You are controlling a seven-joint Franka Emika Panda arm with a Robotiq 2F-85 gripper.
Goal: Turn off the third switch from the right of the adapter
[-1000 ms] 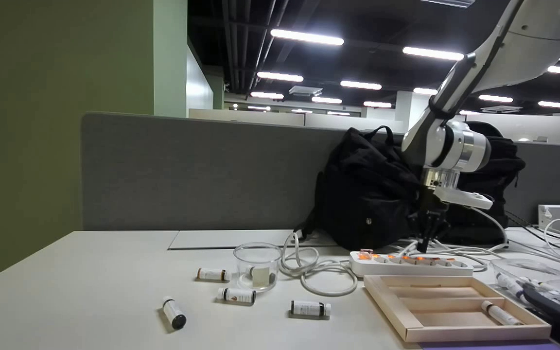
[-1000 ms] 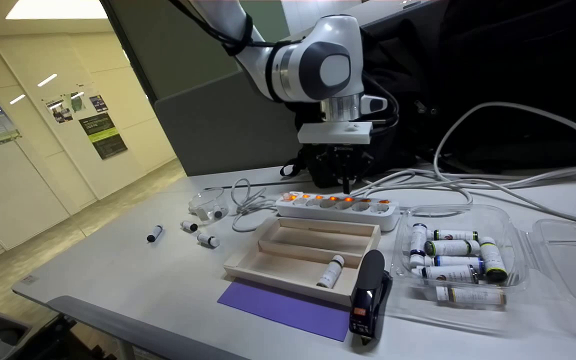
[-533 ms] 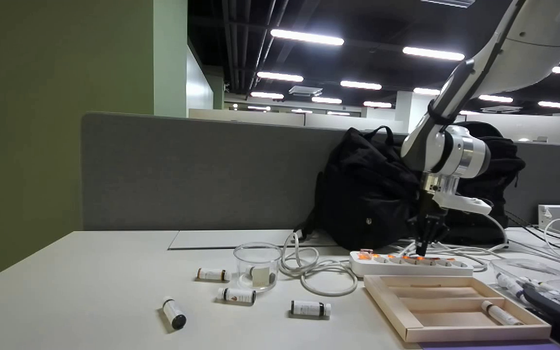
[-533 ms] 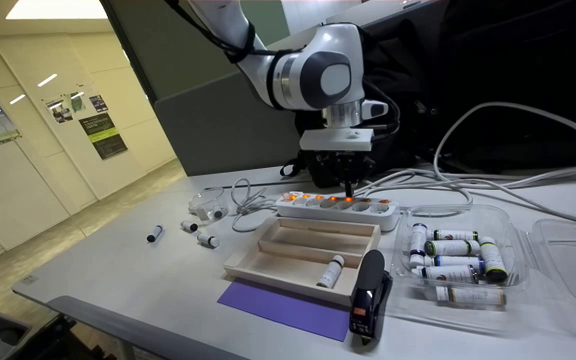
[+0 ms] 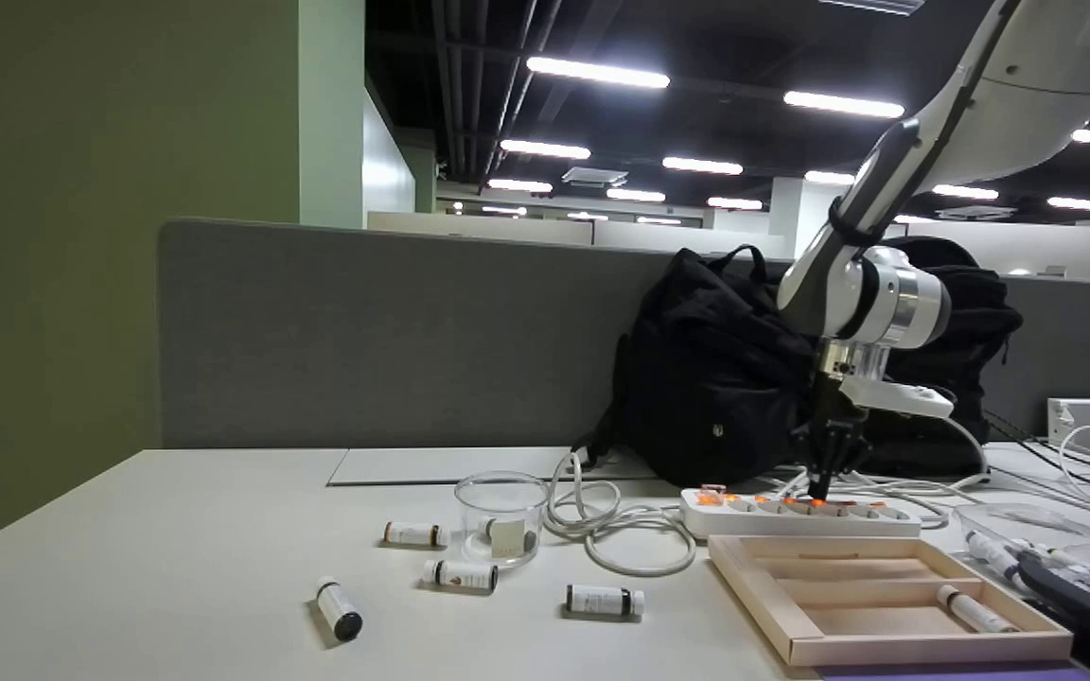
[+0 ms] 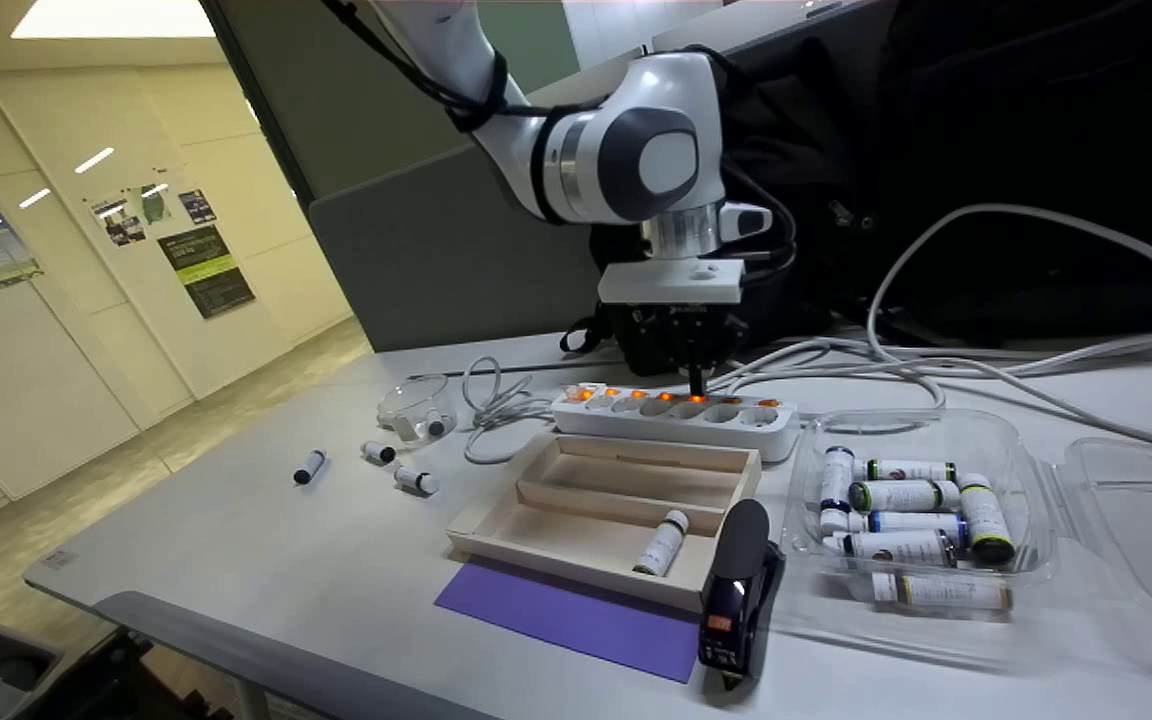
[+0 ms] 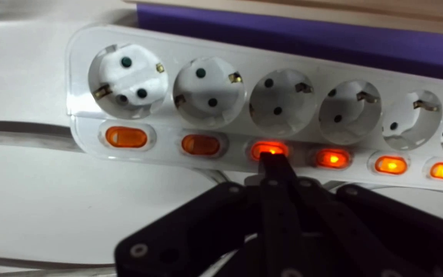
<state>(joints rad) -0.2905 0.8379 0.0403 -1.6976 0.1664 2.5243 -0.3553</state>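
Gripper (image 7: pixel 272 155) lower than before | fingers together, holding nothing | tips at adapter's (image 7: pixel 250 62) lit third switch (image 7: pixel 268 147) (contact unclear)

Tubes (image 5: pixel 597 72) glare white against a dark ceiling (image 5: pixel 744 43) at upper right in an exterior view. In an exterior view a panel (image 6: pixel 114 20) is blown out at upper left, bags (image 6: pixel 996 170) are lost in black at upper right, and the lower right blurs. The wrist view is soft: lit switches (image 7: pixel 333 158) glow orange, shadow dulls the strip (image 7: pixel 244 130) mid-frame, and the gripper (image 7: pixel 274 157) is nearly black below.
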